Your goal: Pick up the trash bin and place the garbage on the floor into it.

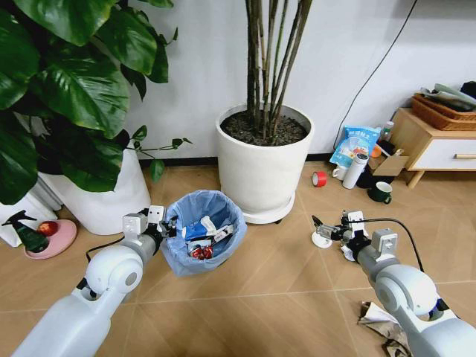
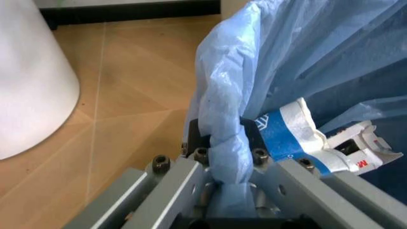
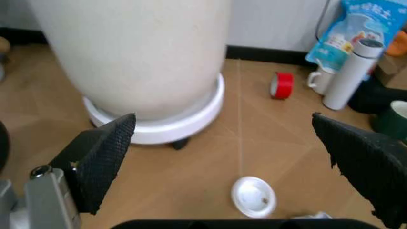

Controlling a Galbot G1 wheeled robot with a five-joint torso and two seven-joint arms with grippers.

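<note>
Bin held, lid below my right fingers
My left gripper point(image 2: 222, 191) clamps the trash bin point(image 1: 202, 232) rim; right gripper point(image 3: 235, 157) spread open above the white round lid point(image 3: 253, 196)

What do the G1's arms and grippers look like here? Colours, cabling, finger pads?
Both arms are glossy white with rounded joint housings and grey-silver wrist blocks. A black cable loops over the right arm. The right gripper has black, textured finger pads. The left gripper has grey metal fingers with black pads and hex bolts.

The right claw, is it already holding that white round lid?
No, the right claw is open above the floor, and the white lid lies untouched between its pads.
</note>
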